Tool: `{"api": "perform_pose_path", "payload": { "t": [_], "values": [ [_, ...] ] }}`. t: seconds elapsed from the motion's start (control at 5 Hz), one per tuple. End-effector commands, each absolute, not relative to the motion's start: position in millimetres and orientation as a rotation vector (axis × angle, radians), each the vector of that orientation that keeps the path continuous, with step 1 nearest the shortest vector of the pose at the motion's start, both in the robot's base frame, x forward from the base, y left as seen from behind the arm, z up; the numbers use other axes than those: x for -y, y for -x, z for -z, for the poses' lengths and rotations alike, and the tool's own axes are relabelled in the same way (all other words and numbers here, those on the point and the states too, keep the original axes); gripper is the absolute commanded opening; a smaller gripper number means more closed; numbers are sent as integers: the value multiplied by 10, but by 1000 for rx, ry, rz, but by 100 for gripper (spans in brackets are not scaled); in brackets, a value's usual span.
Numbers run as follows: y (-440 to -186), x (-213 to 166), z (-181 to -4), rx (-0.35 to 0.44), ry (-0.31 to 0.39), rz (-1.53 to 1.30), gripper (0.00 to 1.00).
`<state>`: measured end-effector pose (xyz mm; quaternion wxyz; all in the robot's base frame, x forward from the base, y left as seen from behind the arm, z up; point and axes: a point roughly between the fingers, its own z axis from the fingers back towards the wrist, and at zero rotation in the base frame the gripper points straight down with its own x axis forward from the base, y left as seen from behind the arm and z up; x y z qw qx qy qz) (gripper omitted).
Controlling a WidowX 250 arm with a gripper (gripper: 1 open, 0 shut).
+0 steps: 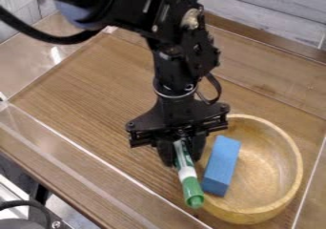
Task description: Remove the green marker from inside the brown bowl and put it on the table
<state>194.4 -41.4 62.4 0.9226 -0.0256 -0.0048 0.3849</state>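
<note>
**Desk:** What have you got on the claw?

**Me:** I'm looking at the gripper [180,150] pointing straight down over the near left rim of the brown bowl [270,180]. Its jaws are pinched tight on the upper end of the green marker [188,176], so I've got the pen in hand.

**Desk:** Where's the marker sitting?

**Me:** It hangs tilted from the jaws, white barrel running down towards me, dark green cap end lowest, just at the bowl's near left rim. I can't tell whether the cap touches the rim or clears it.

**Desk:** Anything else in there?

**Me:** A blue block [223,164] leans inside the bowl, right beside the marker. The bowl itself sits by the table's [90,90] near right corner, close to the clear acrylic wall [76,156] along the near edge.
</note>
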Motion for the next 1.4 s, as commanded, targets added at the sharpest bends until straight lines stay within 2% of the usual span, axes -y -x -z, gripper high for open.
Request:
{"api": "perform_pose_path", "payload": {
  "t": [0.0, 1.2],
  "values": [
    [-2046, 388, -773, 57, 77, -791, 0],
    [-2071, 267, -903, 30, 120, -824, 0]
  ]
}}
